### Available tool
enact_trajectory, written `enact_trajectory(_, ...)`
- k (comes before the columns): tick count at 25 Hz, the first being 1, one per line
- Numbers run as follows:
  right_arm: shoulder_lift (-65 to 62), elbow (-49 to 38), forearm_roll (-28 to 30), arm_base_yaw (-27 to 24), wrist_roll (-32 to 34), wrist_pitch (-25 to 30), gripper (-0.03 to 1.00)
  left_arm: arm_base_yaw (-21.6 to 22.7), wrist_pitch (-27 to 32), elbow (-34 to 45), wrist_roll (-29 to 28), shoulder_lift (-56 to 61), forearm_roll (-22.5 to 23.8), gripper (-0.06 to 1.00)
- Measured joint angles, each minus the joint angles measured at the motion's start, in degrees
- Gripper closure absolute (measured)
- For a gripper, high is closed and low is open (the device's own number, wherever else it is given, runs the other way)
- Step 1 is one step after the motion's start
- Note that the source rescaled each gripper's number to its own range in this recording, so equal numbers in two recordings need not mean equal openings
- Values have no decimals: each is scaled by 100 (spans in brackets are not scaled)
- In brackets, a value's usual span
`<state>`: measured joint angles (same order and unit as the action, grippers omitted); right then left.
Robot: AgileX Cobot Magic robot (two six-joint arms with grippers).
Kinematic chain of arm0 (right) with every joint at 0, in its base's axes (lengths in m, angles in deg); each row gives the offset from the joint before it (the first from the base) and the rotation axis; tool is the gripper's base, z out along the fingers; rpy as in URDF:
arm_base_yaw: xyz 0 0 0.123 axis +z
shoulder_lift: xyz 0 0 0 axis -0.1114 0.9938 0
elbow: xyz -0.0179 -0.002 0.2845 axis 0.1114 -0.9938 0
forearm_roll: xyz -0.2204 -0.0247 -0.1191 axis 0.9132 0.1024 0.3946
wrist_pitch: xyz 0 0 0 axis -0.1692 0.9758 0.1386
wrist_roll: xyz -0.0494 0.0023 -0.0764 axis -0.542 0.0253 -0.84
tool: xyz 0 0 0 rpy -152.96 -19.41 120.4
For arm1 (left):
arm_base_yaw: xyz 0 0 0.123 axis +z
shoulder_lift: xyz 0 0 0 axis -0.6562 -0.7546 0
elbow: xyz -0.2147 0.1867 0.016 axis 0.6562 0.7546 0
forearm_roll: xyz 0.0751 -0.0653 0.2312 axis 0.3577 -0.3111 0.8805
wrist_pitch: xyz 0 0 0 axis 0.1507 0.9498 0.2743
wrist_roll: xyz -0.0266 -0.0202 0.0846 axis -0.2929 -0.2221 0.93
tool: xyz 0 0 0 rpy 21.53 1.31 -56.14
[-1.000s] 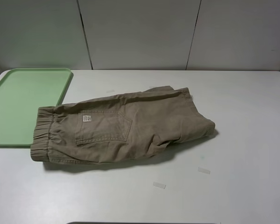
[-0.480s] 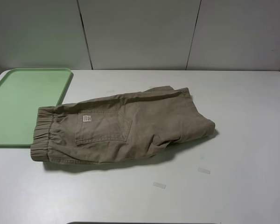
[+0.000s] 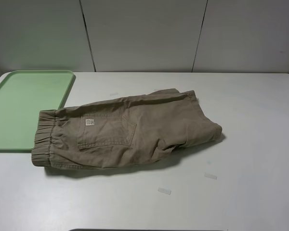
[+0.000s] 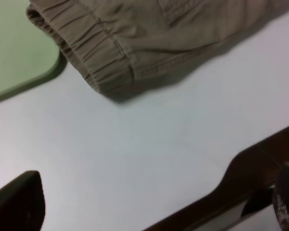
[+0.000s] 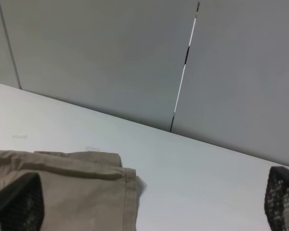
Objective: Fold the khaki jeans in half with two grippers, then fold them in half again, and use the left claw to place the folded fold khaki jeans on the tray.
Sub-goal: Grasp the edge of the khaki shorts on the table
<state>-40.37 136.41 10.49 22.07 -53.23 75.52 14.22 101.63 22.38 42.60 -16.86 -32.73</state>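
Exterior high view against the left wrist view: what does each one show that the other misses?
Only exterior high: the khaki jeans whole, with the white label, leg hems, tape scraps and wall panels. Only left wrist: the left hand, open and holding nothing, its dark fingers at the frame's edges. Both: the gathered waistband at the corner of the tray, on the white table.
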Motion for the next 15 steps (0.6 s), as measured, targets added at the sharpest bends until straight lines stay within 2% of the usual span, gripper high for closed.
enact_trajectory(3,0,0,-12,0,0,-5,-3,0,-193,107,0,0,0,-5)
enact_trajectory(15,0,0,-218,0,0,-5,-3,0,-237,130,0,-5,-10,-5)
